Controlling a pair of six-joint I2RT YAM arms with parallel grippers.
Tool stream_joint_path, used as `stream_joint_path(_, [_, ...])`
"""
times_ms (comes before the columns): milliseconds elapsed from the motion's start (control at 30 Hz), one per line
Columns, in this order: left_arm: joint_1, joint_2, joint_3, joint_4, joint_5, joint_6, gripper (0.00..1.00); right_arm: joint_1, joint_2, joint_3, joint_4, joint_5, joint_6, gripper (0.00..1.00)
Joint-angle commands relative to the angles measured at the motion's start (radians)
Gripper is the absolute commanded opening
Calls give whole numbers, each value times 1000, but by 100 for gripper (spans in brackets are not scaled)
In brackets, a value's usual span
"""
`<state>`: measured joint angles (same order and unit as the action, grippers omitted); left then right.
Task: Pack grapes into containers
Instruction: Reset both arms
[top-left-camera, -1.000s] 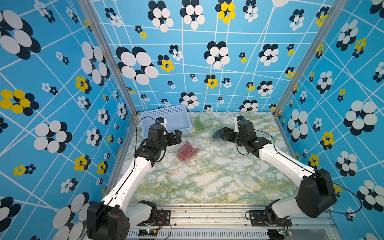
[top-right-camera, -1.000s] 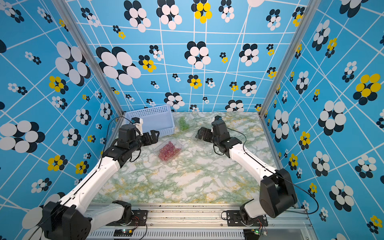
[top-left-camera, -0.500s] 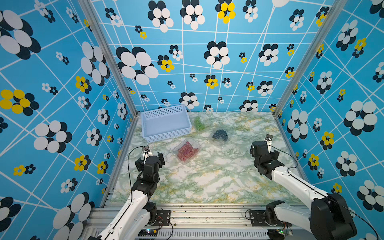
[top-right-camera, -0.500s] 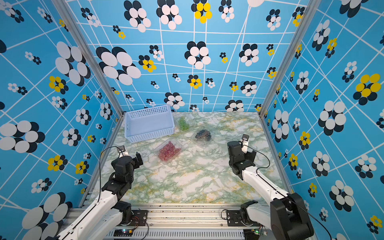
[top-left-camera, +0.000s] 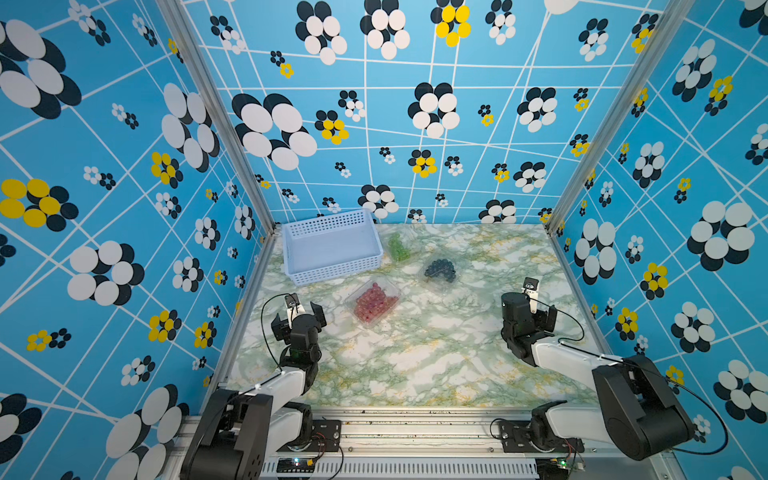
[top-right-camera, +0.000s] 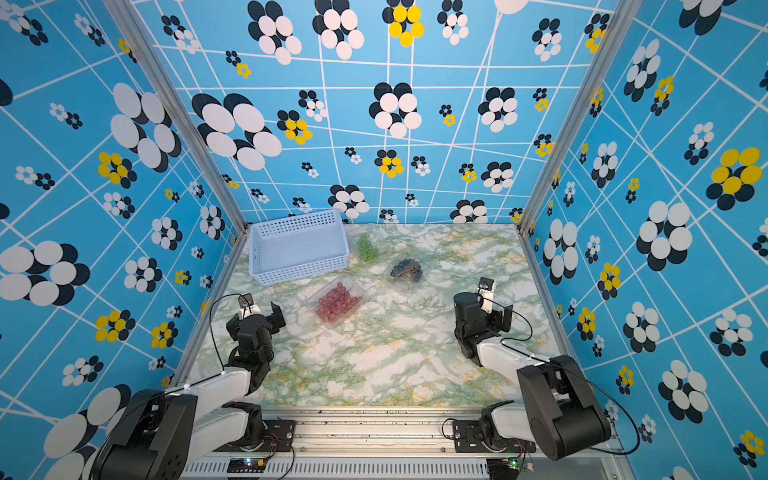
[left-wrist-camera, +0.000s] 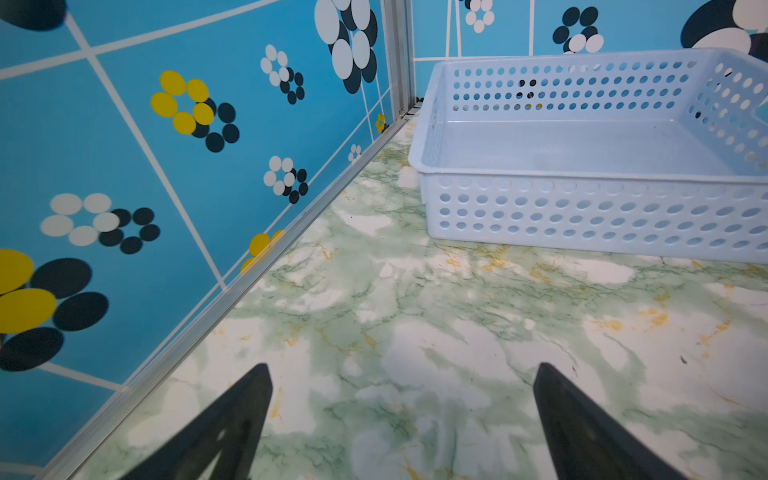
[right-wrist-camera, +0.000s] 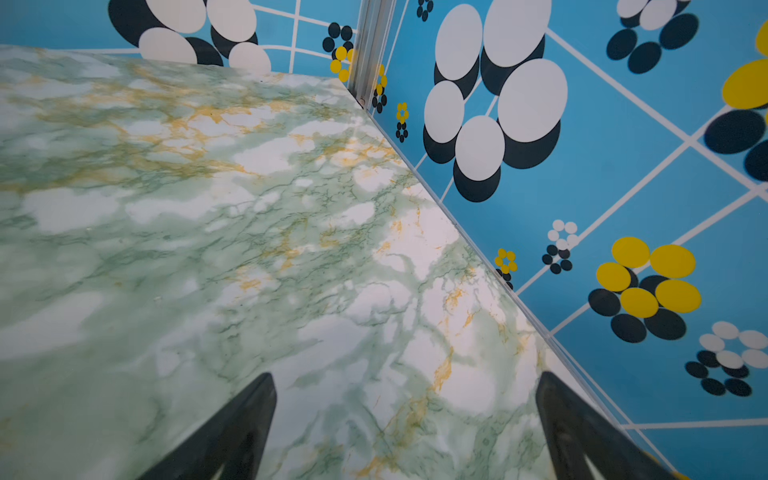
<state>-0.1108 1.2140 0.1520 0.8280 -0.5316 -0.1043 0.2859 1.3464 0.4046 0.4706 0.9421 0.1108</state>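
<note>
Left gripper (left-wrist-camera: 401, 368) and right gripper (right-wrist-camera: 406, 374) hang spread, empty, at 9 and 3 o'clock.
Red grapes (top-left-camera: 374, 305) fill box (top-left-camera: 392, 291) near centre; press any lid lightly, level.

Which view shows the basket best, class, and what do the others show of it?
The left wrist view: the basket sits close, its holes and inside plain, though one end is cut off. Both top views show the basket whole but small. The right wrist view misses it.

open: near half of surface (top-left-camera: 415, 365) — side to side | blocked far: basket (top-left-camera: 332, 245), red-grape container (top-left-camera: 374, 305), dark-grape container (top-left-camera: 440, 272), green-grape container (top-left-camera: 399, 247)
</note>
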Motion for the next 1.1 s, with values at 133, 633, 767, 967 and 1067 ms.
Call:
stream_joint_path(133, [48,331,1,549,296,86,100,-56,113,0,337,-154,-96,99])
stream_joint_path(633, [77,343,209,145,389,78,99,-254,153,-24,358,-595,-17,99])
stream_joint_path(767, [74,344,207,150,384,83,100,-246,161,-23,369,-583,-22,99])
stream_joint_path(967, [69,343,206,152,378,86,99,-245,166,-26,384,-583,-27,99])
stream_joint_path(1067, [69,343,207,152,378,86,99,-244,166,-27,385,-582,-28,99])
